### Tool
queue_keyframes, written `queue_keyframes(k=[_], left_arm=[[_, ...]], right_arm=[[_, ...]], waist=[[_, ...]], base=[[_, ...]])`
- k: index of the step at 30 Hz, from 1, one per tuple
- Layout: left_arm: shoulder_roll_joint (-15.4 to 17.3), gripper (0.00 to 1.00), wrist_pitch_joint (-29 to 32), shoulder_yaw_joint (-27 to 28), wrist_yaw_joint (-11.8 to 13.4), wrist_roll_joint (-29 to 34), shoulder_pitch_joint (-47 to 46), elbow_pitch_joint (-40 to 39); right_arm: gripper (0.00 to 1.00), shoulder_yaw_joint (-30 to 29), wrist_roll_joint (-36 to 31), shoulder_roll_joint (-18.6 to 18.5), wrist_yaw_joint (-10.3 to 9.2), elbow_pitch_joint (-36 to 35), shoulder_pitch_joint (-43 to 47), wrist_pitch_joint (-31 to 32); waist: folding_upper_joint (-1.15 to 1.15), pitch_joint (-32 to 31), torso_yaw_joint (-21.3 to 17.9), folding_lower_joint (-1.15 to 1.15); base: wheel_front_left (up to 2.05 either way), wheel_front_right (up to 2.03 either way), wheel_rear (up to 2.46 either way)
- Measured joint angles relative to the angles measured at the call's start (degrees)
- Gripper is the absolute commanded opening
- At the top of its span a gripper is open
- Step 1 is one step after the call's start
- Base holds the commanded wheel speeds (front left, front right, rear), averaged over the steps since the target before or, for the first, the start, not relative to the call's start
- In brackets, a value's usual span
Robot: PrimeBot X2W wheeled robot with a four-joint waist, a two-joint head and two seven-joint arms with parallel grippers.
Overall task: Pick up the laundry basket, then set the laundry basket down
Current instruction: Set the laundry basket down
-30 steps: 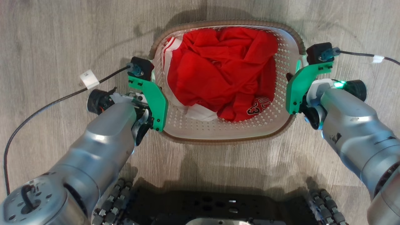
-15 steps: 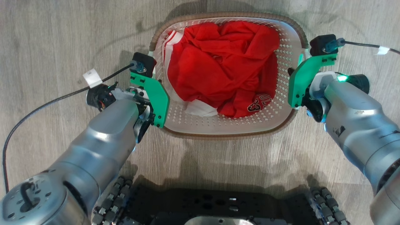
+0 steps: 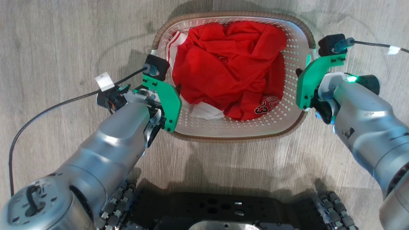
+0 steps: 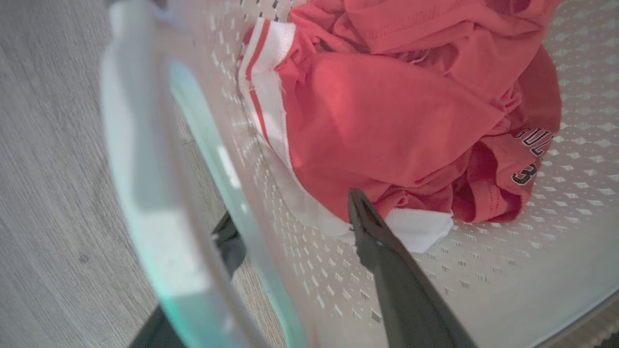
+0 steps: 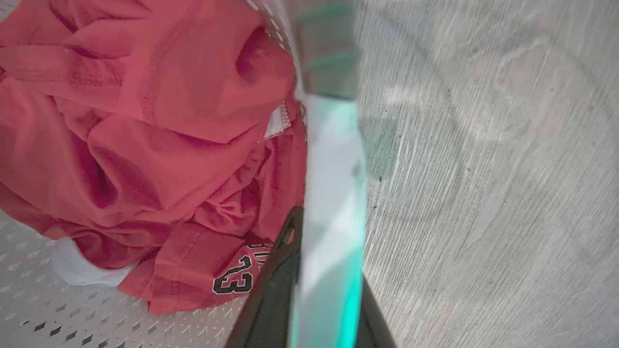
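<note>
The laundry basket point(image 3: 228, 138), white perforated plastic with a brown rim, appears to stand on the wooden floor in front of me with red and white clothing point(image 3: 223, 67) inside. My left gripper point(image 3: 169, 92) is open at its left side. In the left wrist view the left gripper point(image 4: 290, 212) straddles the wall, one finger point(image 4: 382, 251) inside and the other under the white handle point(image 4: 140, 169). My right gripper point(image 3: 302, 75) is shut on the right handle point(image 5: 333, 169), its dark fingers close on either side of it.
My dark wheeled base point(image 3: 223, 207) lies on the near side of the basket at the bottom of the head view. A black cable point(image 3: 57, 103) trails left from the left wrist and another cable point(image 3: 377, 44) trails right. Bare wooden floor point(image 3: 64, 38) surrounds the basket.
The left gripper's fingers have spread apart and let go of the left handle, and that wrist has shifted slightly towards the basket. The right gripper keeps its hold.
</note>
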Motion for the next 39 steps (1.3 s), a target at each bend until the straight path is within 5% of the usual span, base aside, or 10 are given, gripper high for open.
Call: queue_keyframes(k=[2,3,4,39], left_arm=[[0.0,1.0,0.0,0.0,0.0,0.1,0.0,0.0],[0.0,1.0,0.0,0.0,0.0,0.1,0.0,-0.1],[0.0,1.0,0.0,0.0,0.0,0.1,0.0,-0.1],[-0.4,1.0,2.6,-0.1,0.7,0.1,2.3,-1.0]], right_arm=[[0.0,-0.1,0.2,0.0,0.01,0.3,0.0,0.1],[0.4,-0.1,0.5,0.0,0.05,0.4,0.0,0.0],[1.0,-0.1,0.5,0.0,0.08,0.6,-0.1,-0.1],[1.0,1.1,-0.6,1.8,0.07,3.4,1.3,0.8]], waist=[[0.0,-0.1,0.0,0.0],[0.0,-0.1,0.0,0.0],[0.0,-0.1,0.1,0.0],[0.0,-6.0,0.6,0.01]], base=[[0.0,0.0,0.0],[0.0,0.0,0.0],[0.0,0.0,0.0],[0.0,0.0,0.0]])
